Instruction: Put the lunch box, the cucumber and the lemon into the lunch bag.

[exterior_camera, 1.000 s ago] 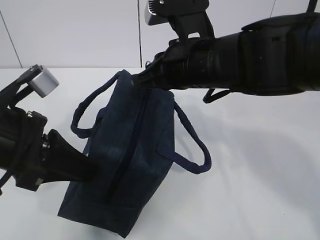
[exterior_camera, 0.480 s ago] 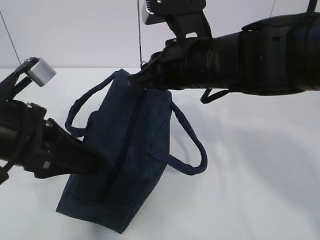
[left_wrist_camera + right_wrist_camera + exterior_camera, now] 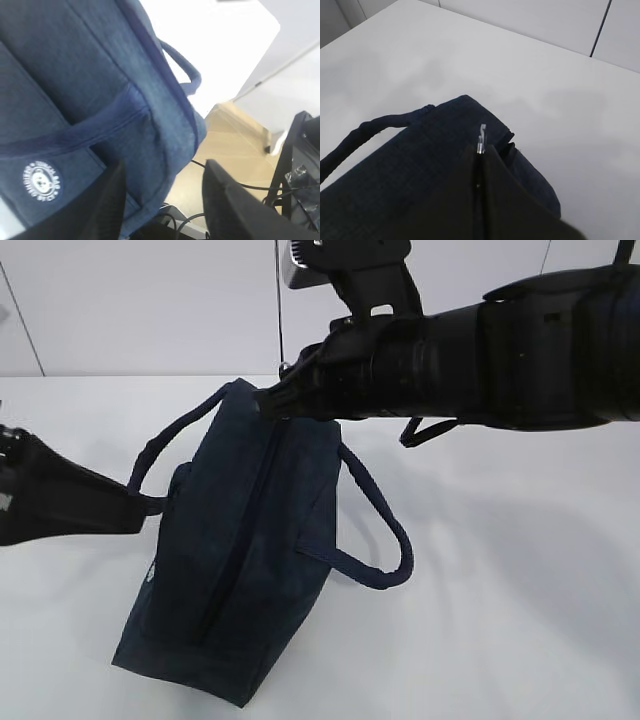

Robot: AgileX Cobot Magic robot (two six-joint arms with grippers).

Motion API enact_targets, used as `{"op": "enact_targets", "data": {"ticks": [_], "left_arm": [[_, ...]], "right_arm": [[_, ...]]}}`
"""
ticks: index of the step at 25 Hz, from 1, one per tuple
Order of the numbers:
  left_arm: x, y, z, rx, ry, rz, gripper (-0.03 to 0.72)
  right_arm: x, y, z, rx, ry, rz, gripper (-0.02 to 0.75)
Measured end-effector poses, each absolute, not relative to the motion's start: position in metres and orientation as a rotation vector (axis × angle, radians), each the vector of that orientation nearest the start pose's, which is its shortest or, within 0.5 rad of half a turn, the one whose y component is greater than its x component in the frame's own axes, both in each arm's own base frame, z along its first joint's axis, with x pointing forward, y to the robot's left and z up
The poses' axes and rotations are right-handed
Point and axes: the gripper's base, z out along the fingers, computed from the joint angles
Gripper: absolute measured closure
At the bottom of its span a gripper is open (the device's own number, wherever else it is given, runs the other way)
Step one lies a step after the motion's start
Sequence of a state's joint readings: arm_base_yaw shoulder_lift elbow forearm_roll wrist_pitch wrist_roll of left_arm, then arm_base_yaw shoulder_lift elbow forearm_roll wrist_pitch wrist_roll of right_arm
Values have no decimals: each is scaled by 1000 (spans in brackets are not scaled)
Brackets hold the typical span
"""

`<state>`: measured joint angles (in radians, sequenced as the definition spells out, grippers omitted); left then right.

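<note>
Navy lunch bag (image 3: 235, 560), one; right hand (image 3: 480, 150) seemingly pinches its zipper, left hand (image 3: 162, 200) gapes.

Dark navy lunch bag (image 3: 250, 540), plain weave, handles the same navy, sitting on a white table (image 3: 520, 570). A small round white logo (image 3: 42, 181) shows on its side, and black grippers frame it.

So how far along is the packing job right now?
Nothing looks packed. The lunch bag stands on the table, its zipper apparently closed along the top. In hand: the right claw is shut on the silver zipper pull at the bag's far end; the left claw is open beside the bag's side. Opening and loading remain; lunch box, cucumber and lemon aren't in view.
</note>
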<state>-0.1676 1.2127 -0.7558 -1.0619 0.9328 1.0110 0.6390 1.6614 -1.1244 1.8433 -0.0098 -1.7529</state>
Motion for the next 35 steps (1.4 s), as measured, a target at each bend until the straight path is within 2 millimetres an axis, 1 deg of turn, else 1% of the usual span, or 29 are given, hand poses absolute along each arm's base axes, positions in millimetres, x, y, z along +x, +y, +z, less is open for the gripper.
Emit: {"op": "enact_targets", "data": {"ticks": [2, 4, 7, 10, 14, 16, 19, 22, 25, 28, 32, 35], "left_arm": [[206, -98, 293, 705, 2262, -934, 345], [213, -98, 313, 680, 2241, -909, 345], [228, -99, 340, 650, 2227, -871, 345], [250, -102, 352, 655, 2259, -869, 345], [282, -107, 344, 659, 2355, -890, 346], [295, -109, 333, 656, 2410, -904, 346], [308, -113, 319, 661, 2476, -904, 347], [313, -125, 310, 705, 2518, -893, 347], [315, -136, 307, 738, 2552, -849, 347], [319, -143, 303, 756, 2571, -821, 347], [328, -150, 293, 751, 2595, -825, 347], [333, -159, 288, 760, 2607, -830, 351]], "right_arm": [[306, 227, 272, -550, 1977, 452, 738], [306, 227, 272, -554, 1975, 460, 738], [306, 228, 272, -557, 1974, 466, 738], [306, 228, 272, -558, 1973, 467, 738], [306, 228, 272, -559, 1972, 470, 738], [306, 228, 272, -559, 1972, 470, 738], [306, 228, 272, -560, 1972, 471, 738], [306, 228, 272, -562, 1971, 471, 738], [306, 228, 272, -562, 1971, 471, 738], [306, 228, 272, -562, 1971, 471, 738], [306, 228, 272, -564, 1971, 469, 738], [306, 228, 272, -564, 1971, 470, 738]]}}
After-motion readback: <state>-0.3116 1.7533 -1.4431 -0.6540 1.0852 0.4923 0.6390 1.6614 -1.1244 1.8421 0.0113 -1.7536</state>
